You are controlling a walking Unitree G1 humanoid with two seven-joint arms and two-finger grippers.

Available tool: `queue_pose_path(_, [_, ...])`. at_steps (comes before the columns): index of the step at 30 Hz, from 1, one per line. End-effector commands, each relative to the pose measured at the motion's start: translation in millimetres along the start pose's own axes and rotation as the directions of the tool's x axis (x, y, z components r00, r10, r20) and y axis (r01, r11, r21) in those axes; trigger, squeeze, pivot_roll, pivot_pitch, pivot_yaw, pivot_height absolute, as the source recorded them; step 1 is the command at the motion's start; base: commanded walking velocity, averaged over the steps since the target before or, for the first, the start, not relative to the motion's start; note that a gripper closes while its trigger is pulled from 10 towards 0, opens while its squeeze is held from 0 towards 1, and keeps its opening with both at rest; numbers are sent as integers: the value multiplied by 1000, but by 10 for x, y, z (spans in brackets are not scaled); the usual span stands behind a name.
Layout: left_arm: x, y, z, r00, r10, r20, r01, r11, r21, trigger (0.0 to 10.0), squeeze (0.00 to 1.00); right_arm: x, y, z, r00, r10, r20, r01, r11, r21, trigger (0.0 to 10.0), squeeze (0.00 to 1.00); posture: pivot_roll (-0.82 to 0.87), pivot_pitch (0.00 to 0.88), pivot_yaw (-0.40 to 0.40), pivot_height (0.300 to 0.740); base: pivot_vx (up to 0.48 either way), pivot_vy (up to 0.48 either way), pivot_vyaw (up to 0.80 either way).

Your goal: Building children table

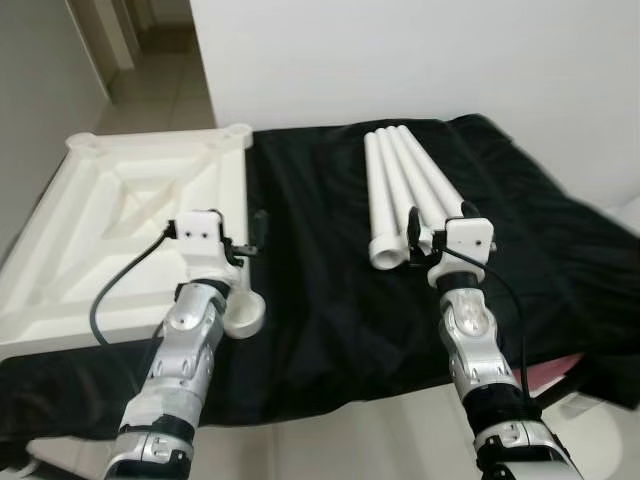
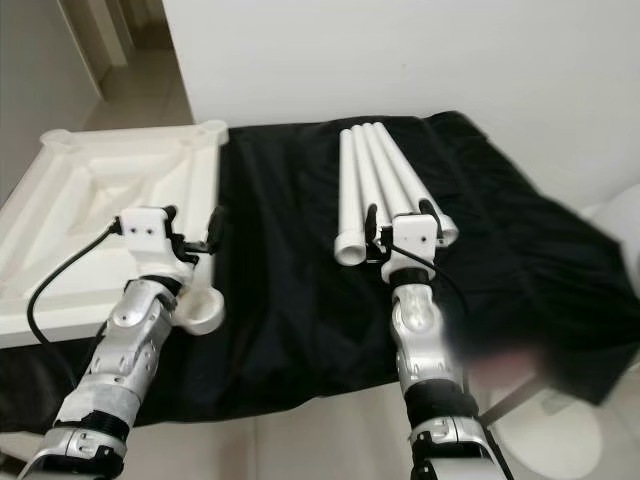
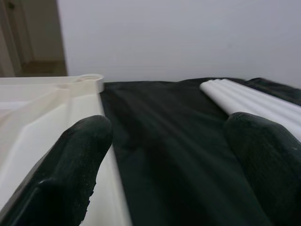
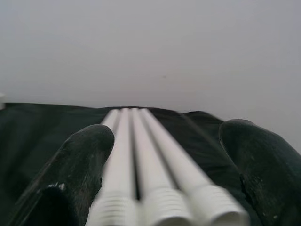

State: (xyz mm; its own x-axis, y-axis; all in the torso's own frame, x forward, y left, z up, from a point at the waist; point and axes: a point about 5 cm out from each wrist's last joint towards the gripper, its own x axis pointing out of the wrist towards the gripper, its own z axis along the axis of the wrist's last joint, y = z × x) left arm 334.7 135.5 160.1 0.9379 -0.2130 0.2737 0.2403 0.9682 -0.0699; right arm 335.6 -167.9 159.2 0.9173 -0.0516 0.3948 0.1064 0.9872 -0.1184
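Right gripper (image 1: 437, 232): jaws spread at near threaded ends of white legs (image 1: 400, 180); close on one only.
Left gripper (image 1: 243, 238): jaws spread beside upturned tabletop (image 1: 110, 215), near corner socket (image 1: 243, 314).

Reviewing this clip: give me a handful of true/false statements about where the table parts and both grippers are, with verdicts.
1. The white tabletop lies underside up on the robot's left. True.
2. The white legs are already fixed into the tabletop's corner sockets. False: they lie side by side on the black cloth, apart from the tabletop.
3. The right gripper is open at the near ends of the legs. True.
4. The left gripper holds a leg. False: it is open and holds nothing, near the tabletop's edge.
5. The cloth is red. False: black.
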Motion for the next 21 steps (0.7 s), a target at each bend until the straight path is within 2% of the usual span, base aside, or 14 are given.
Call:
queue_pose_path(1, [-23,85,-25,999,40,-13,-39,999,12,10000,0,-19,33,-18,1000,3,-6,-2,1000,15,10000,0,-33,0,55,740,0,0,0])
queue_pose_path(12, [-32,147,-20,998,58,-16,-58,998,3,10000,0,-51,48,-49,1000,-3,-31,4,1000,26,10000,0,-33,0,49,740,0,0,0])
queue_pose_path(21, [-65,168,-28,999,36,-19,-36,999,9,10000,0,-110,85,-90,999,1,-48,1,1000,28,10000,0,-31,0,58,740,0,0,0])
